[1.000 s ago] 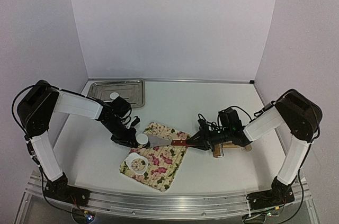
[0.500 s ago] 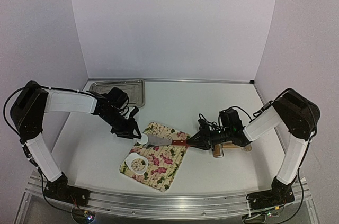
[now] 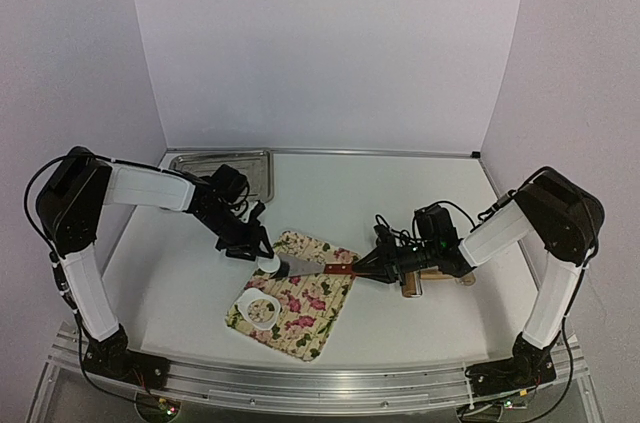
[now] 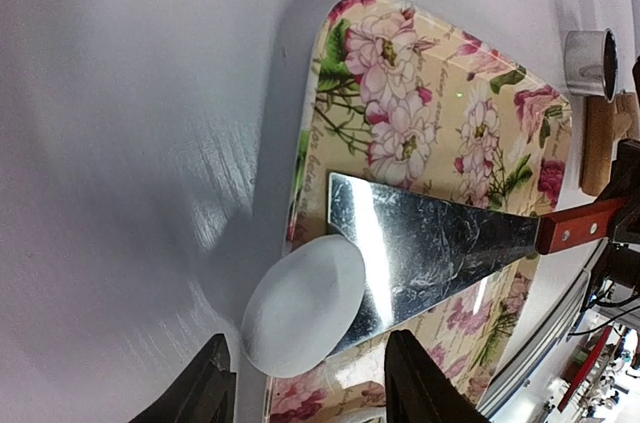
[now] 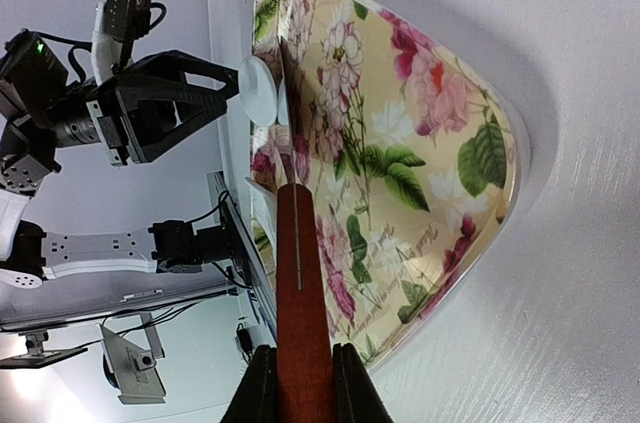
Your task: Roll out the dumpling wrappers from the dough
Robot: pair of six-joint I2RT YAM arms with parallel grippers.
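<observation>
Nearest, on the close half of the flowered mat (image 3: 300,318), a white dough sheet (image 3: 262,311) with a round hole cut through it

Just beyond, across the mat's middle, a spatula (image 3: 305,265), metal blade pointing left, red handle to the right

Clamped on that handle from both sides, the right gripper (image 5: 302,348), fingers pressed against the red grip, low over the table (image 3: 350,193) off the mat's right edge

At the blade's left tip, one dumpling wrapper (image 4: 303,305), round and flat, resting partly on the metal and partly overhanging it at the mat's far left edge

Hovering right at the wrapper, the left gripper (image 4: 305,335), fingers spread wide to either side, clear of the dough as far as the wrist view shows

Over by the right arm, a metal ring cutter (image 4: 590,63) just beside a wooden piece (image 4: 600,138)

Farthest back on the left, a metal tray (image 3: 190,158), partly hidden by the left arm
</observation>
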